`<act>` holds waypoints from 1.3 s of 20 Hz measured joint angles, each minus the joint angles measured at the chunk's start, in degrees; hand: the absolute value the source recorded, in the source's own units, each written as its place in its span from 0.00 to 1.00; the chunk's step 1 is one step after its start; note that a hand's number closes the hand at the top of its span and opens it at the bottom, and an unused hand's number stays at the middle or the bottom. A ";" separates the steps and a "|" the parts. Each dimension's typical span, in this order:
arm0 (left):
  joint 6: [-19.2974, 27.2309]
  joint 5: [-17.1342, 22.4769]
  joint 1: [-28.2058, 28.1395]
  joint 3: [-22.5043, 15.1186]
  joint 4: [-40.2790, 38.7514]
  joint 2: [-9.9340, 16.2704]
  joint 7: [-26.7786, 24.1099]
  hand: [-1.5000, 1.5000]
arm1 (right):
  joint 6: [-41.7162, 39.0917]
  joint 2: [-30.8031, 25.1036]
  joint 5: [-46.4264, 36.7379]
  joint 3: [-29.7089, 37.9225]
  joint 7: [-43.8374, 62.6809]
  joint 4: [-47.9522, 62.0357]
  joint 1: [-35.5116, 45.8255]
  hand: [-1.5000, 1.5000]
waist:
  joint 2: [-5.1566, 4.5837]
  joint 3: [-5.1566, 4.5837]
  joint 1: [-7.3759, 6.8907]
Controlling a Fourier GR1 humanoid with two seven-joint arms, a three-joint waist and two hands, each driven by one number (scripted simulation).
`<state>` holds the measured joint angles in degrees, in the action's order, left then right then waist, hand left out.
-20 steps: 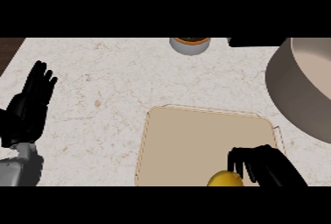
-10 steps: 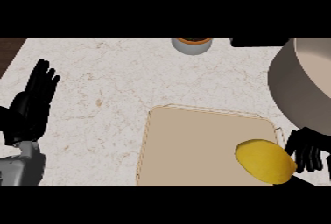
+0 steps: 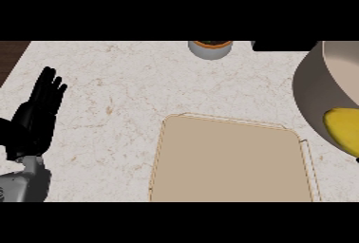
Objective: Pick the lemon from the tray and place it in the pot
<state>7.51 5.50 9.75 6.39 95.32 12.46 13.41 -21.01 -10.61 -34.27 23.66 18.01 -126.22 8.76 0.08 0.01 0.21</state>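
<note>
Head view has the lemon (image 3: 344, 130) at the pot (image 3: 319, 90) wall's near side, off the tray (image 3: 231, 163); right hand's hidden, can't tell its fingers; left hand (image 3: 35, 118) rests open, far left of the pot.

Yellow lemon (image 3: 343, 129) overlaps grey pot's (image 3: 317, 102) wall, right of bare tan tray (image 3: 231, 166).

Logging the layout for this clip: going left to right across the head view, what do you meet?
Left hand, open and resting at the left edge → tray → lemon, at the right edge against the pot. The right hand is not visible. The small cup at the far edge sits above the tray's span, so I leave it unordered.
</note>
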 measured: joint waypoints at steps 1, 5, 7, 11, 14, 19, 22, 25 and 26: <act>-0.08 0.04 0.31 0.22 -0.43 0.04 -0.06 0.50 | -0.03 -1.42 1.78 2.22 -1.02 2.25 0.79 1.00 | -0.02 -0.01 -0.01; -0.16 -0.48 0.60 0.07 -0.55 -0.21 -0.20 0.50 | 1.01 -5.75 5.54 6.87 -2.32 12.31 6.08 1.00 | -0.10 0.00 -0.28; -0.18 -0.59 1.72 0.12 -1.23 -0.24 0.06 0.50 | 2.40 -7.40 6.33 8.47 -5.54 17.95 7.15 1.00 | -0.14 0.00 -0.31; -0.34 -0.79 2.25 0.13 -1.75 -0.42 -0.61 0.50 | 6.88 -10.88 4.19 10.25 -12.89 28.05 8.66 1.00 | -0.35 0.04 -0.67; -0.50 -0.71 2.76 -0.28 -1.15 -0.50 0.17 0.50 | 12.68 -14.45 -4.16 9.17 -16.81 32.94 8.30 1.00 | -0.62 0.06 -1.44; -0.48 -1.13 3.08 -0.33 -2.19 -0.80 -0.31 0.50 | 22.42 -18.00 -12.42 7.15 -22.59 47.99 12.35 1.00 | -0.57 0.05 -1.52; -0.94 -0.83 3.28 0.03 -2.33 -0.56 -0.17 0.50 | 26.96 -19.84 -14.36 6.53 -26.57 57.86 15.77 1.00 | -0.23 -0.59 -1.46; -0.90 -1.10 3.75 -0.01 -2.90 -0.68 -0.54 0.50 | 27.85 -21.74 -14.12 7.01 -29.41 65.66 18.37 1.00 | -0.01 -1.24 -1.55; -0.94 -1.17 3.79 -0.18 -2.96 -0.79 -0.62 0.50 | 27.71 -21.77 -13.95 7.14 -29.31 67.51 19.09 0.00 | 0.05 -1.39 -1.59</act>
<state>6.56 4.33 13.54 6.21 92.36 11.67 12.79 6.70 -32.38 -48.22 30.80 -11.29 -58.71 27.85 0.13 -1.38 -1.38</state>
